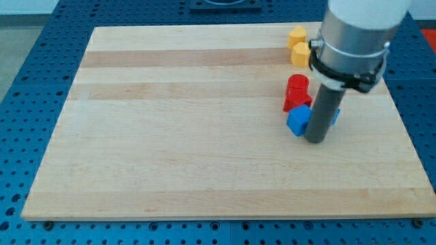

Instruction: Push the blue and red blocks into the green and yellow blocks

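Observation:
My tip (316,139) rests on the wooden board (191,136) at the view's right, touching the right side of a blue block (298,120). A second bit of blue (335,116) shows just right of the rod, mostly hidden behind it. Two red blocks sit directly above the blue one: a round red block (297,84) and a red block (296,101) below it. Two yellow blocks (297,35) (300,54) stand near the board's top edge, above the red ones. No green block shows; the arm's body (357,34) hides the top right of the board.
The board lies on a blue perforated table (41,68). The arm's grey cylinder and black collar (346,68) hang over the board's top right corner.

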You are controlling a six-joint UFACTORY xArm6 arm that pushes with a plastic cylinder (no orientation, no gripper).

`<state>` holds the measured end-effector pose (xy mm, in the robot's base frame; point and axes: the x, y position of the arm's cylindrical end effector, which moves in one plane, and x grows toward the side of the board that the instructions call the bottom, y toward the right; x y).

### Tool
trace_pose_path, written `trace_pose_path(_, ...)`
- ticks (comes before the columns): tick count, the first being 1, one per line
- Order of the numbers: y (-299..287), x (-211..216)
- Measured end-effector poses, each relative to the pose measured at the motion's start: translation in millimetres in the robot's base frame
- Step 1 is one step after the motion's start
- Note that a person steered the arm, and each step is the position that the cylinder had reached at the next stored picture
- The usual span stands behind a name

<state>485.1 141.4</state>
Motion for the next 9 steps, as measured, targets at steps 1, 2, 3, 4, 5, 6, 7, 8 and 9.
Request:
trace_pose_path(1,0.0,-39.2)
trace_pose_path(2,0.0,-70.8)
trace_pose_path(3,5.3,-34.7)
trace_pose_path(4,10.9,60.5)
trace_pose_path(5,-1.7,113.8)
trace_pose_path(6,-57.2,110.0)
trace_pose_path(7,-82.9,53.9)
trace_pose_path(8,-66.3,29.4)
trace_pose_path(9,-47.2,12.4)
